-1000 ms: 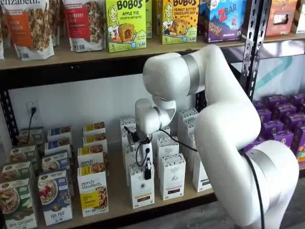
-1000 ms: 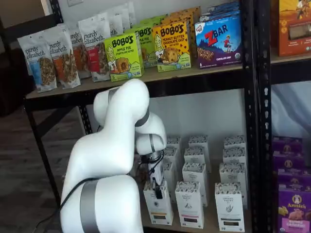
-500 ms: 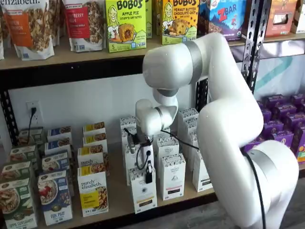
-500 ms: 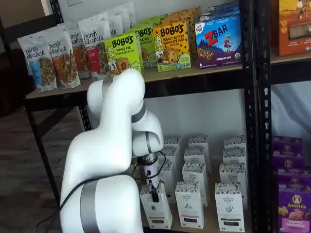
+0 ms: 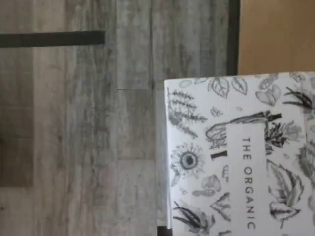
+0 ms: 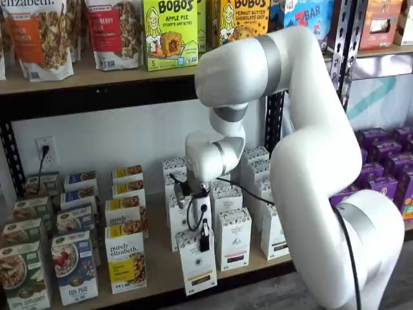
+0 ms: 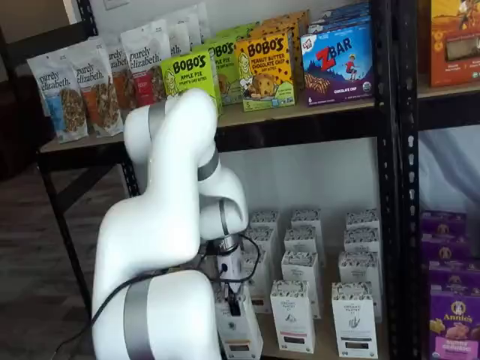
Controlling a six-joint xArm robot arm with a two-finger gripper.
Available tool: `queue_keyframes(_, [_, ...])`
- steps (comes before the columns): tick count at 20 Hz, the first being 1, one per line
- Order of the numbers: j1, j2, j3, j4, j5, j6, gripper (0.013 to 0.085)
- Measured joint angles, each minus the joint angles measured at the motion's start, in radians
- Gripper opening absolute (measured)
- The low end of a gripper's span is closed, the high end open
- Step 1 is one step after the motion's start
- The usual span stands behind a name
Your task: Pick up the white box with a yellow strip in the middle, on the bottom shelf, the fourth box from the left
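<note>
My gripper (image 6: 203, 236) is shut on the white box (image 6: 197, 263), a tall slim carton with a dark speckled top band and a strip low on its front. The box is held at the front edge of the bottom shelf (image 6: 158, 261), slightly tilted and forward of its row. In a shelf view the gripper (image 7: 233, 298) grips the box (image 7: 240, 334) at its top. The wrist view shows the box's botanical-print top (image 5: 236, 157), reading "THE ORGANIC", partly over the grey floor and next to the pale shelf board (image 5: 275, 34).
Like white cartons (image 6: 233, 237) stand in rows right of and behind the held box. Granola boxes (image 6: 126, 259) stand to its left, purple boxes (image 6: 381, 168) on the far right. A black upright (image 6: 274, 129) and the upper shelf's snack boxes (image 6: 169, 32) are above.
The gripper has drawn the white box forward and slightly up, out of its row toward the shelf's front edge. The arm's elbow has risen and swung back.
</note>
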Motion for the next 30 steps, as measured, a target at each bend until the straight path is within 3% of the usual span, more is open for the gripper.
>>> queue_keyframes(7, [0.006,-0.11,0.131,0.013,-0.001,-0.005,0.053])
queue_keyframes(15, [0.019,-0.26,0.282,0.094,0.018,-0.065,0.053])
queue_keyframes(23, [0.03,-0.41,0.397,0.134,0.062,-0.089,0.053])
queue_keyframes(30, [0.05,-0.495,0.448,0.116,0.088,-0.05,0.053])
